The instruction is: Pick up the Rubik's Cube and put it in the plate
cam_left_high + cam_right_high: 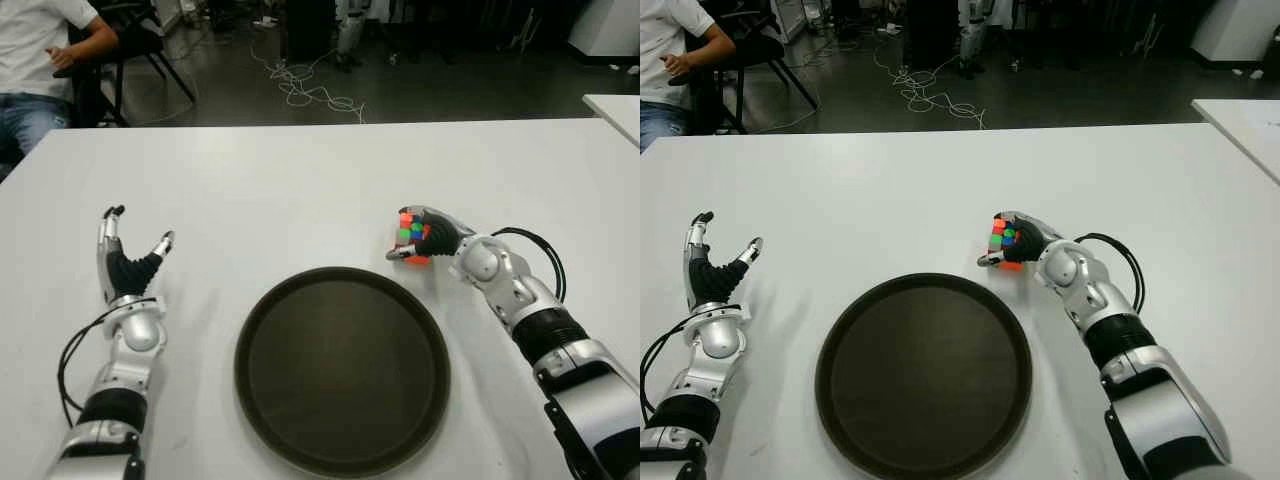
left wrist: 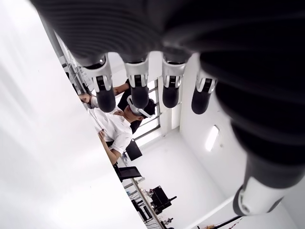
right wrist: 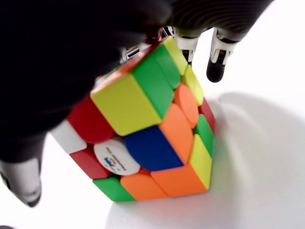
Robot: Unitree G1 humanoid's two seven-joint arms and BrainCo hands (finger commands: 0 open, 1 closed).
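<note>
The Rubik's Cube [image 1: 413, 240] shows just beyond the right rim of the dark round plate [image 1: 340, 372] on the white table [image 1: 300, 180]. My right hand [image 1: 403, 234] is curled around it, fingers at the far side and thumb low at the near side. Seen from the right wrist, the cube [image 3: 152, 138] is tilted against the palm, with its lower corner close to the table and a shadow under it. Whether it touches the table is unclear. To the left of the plate my left hand [image 1: 138, 228] stands with fingers [image 2: 138, 90] spread, holding nothing.
A person [image 1: 40, 60] sits on a chair beyond the table's far left corner. Cables [image 1: 310, 90] lie on the dark floor behind the table. The corner of another white table [image 1: 615, 105] shows at the far right.
</note>
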